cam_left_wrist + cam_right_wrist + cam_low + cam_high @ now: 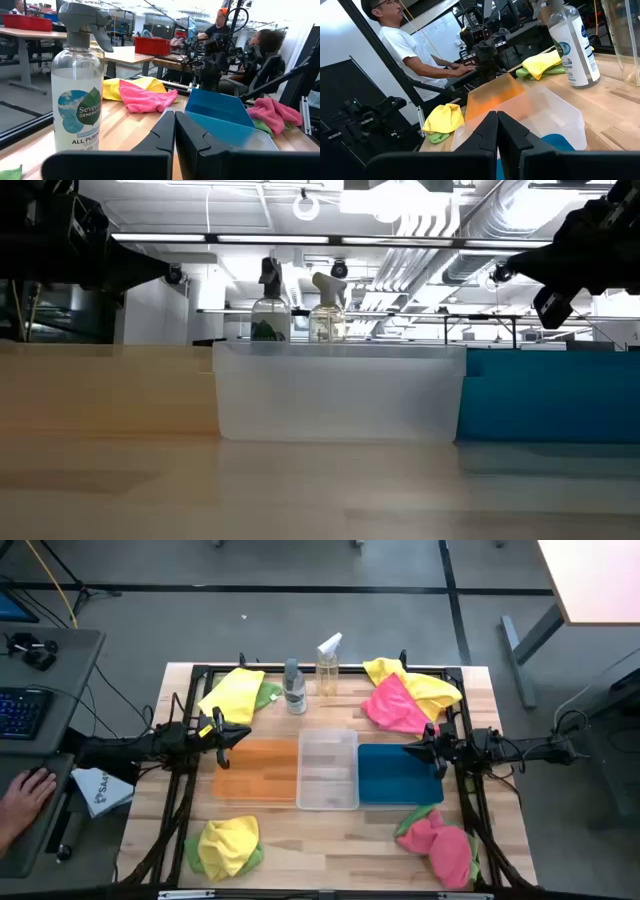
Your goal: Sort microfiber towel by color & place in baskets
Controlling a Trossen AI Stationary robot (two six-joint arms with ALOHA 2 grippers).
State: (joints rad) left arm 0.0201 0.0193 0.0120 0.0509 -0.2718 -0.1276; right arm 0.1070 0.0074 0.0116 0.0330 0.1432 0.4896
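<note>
3 bins sit side by side mid-table: orange bin (pixel 257 771) at 9 o'clock, clear bin (pixel 328 769) in the middle, blue bin (pixel 399 776) at 3. The left gripper (pixel 232 732) hovers over the orange bin's outer edge, jaws together. The right gripper (pixel 415 751) hangs over the blue bin's outer edge, jaws together. Towels lie in 4 heaps: yellow towel (pixel 234 693) at 11, pink towel (pixel 394 705) at 1, yellow heap (pixel 229 845) at 7, pink heap (pixel 441 843) at 5. 2 bottles (pixel 294 687) stand at 12.

Even overhead lighting is brightening the tabletop (pixel 330 825); ceiling lamps (pixel 310 205) are glaring above the spray bottles (pixel 295 310), and background beyond them is blurring slightly.
</note>
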